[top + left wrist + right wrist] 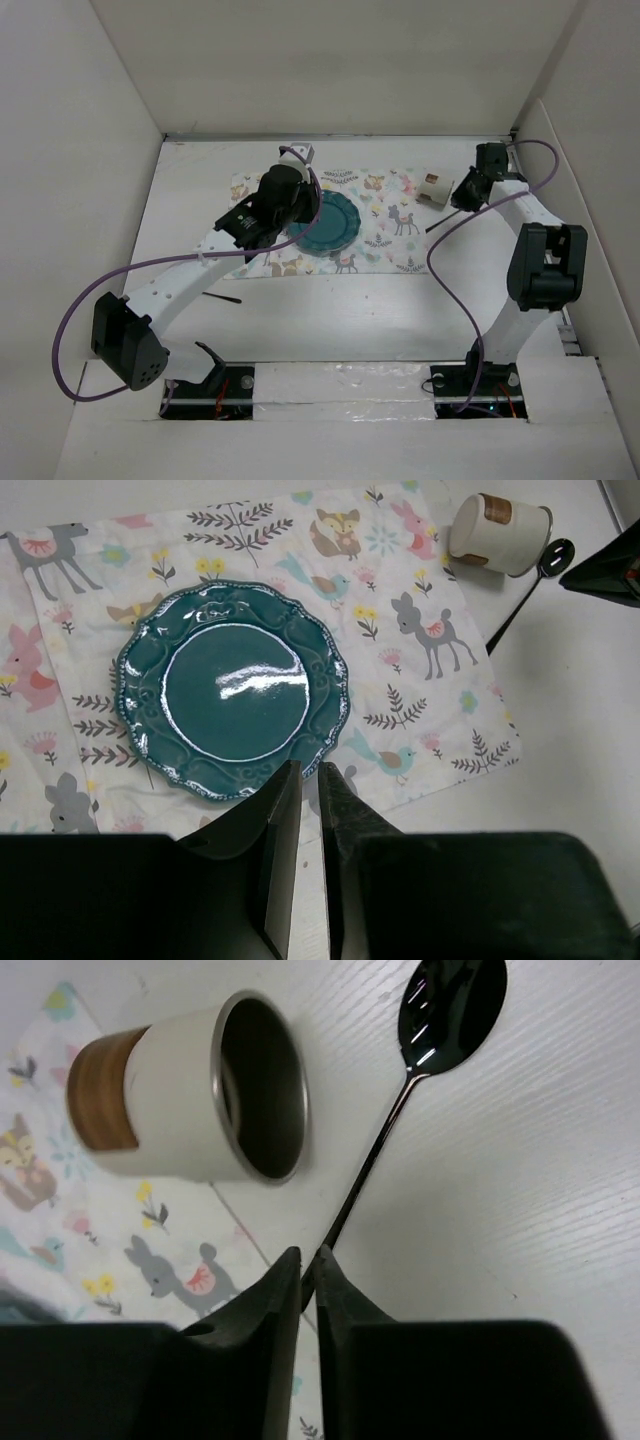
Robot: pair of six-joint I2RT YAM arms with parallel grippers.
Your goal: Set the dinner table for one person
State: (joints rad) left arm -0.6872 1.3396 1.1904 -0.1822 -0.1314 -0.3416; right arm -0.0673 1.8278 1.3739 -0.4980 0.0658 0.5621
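dinner table [330,310] below: cup [170,1090] tipped, hollow bare; left gripper [310,768] nearly closed, empty; right gripper [310,1255] narrow at spoon [450,1010] handle, grip unclear.

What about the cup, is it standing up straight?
No, the cup lies tipped on its side beside the spoon, with its open mouth facing sideways.

Left hand [308,772] hovers high and right hand [308,1256] low, each nearly closed.

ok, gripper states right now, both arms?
Left gripper: closed to a slit, empty.
Right gripper: closed to a slit, empty, above the spoon.
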